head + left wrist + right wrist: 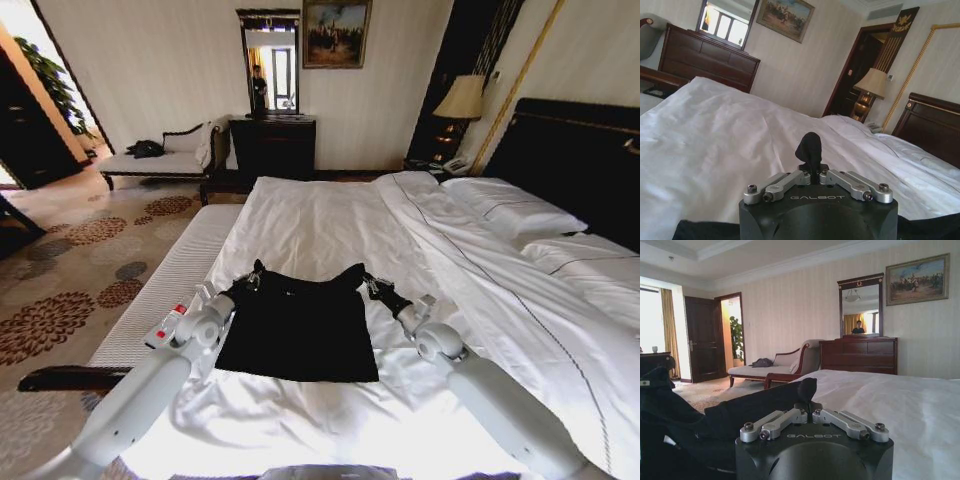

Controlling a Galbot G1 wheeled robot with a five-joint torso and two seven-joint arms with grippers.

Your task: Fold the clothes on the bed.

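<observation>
While both arms reach forward over the near part of the bed [320,215], the black T-shirt [300,325] lies between them on the white sheet, its far edge lifted and stretched in a shallow sag from one gripper to the other. The left gripper [247,282] has the far left corner, the right gripper [372,287] the far right corner; in each wrist view the jaws stand closed together on a small upright tuft of black cloth, seen at the left gripper [811,155] and the right gripper [807,392]. Nearer the robot, the rest of the shirt rests flat as a roughly square dark panel, soft and matte, with no lettering showing on the side that faces up. Around it the sheet is rumpled into low folds, and a duvet with a thin dark piping line runs along the right side toward white pillows [510,208] and the dark wooden headboard [575,160]. From the right wrist, the taut shirt edge [755,407] runs off toward the other arm; the fingertips themselves are hidden inside the pinched cloth. Beyond the bed's far left corner stands a pale-cushioned bench [160,160] with a small dark bundle on it.
</observation>
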